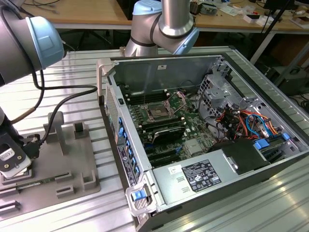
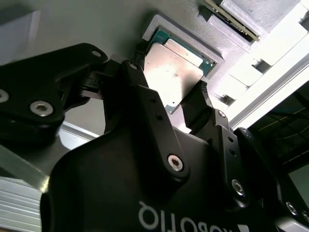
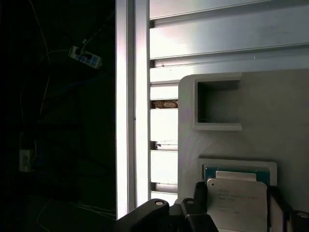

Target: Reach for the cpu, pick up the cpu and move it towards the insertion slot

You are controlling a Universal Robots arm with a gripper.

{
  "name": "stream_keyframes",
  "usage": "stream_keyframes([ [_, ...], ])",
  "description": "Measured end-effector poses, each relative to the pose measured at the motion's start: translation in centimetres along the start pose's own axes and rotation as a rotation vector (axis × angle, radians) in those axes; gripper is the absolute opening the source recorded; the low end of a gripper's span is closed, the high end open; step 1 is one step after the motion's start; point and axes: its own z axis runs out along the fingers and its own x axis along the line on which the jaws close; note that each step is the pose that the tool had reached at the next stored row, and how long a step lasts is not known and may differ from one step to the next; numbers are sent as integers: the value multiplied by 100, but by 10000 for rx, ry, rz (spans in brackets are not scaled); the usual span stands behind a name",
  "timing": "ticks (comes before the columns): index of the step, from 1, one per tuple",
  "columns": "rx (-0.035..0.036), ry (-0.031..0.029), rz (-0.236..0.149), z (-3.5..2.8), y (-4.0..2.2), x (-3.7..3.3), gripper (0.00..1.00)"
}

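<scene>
The cpu (image 3: pixel 236 203) is at its shallow pocket in the grey holder plate (image 3: pixel 256 121); I cannot tell whether it rests in the pocket or hangs just above it. My gripper (image 2: pixel 169 75) is clamped on it, one finger against each of two opposite edges. The insertion slot (image 1: pixel 158 112) lies well apart, inside the open computer case (image 1: pixel 289 159).

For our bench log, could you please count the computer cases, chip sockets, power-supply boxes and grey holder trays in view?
Computer case: 1
Chip socket: 1
Power-supply box: 1
Grey holder tray: 1
Total: 4
</scene>
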Motion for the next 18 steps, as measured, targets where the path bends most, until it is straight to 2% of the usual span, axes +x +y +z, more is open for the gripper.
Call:
stream_keyframes([
  [3, 1, 2, 0, -44, 1, 0, 55],
  [8, 1, 1, 1, -154, 4, -3, 55],
  [16, 0, 1, 0, -263, 6, -5, 55],
  [18, 1, 1, 0, -309, 7, -5, 55],
])
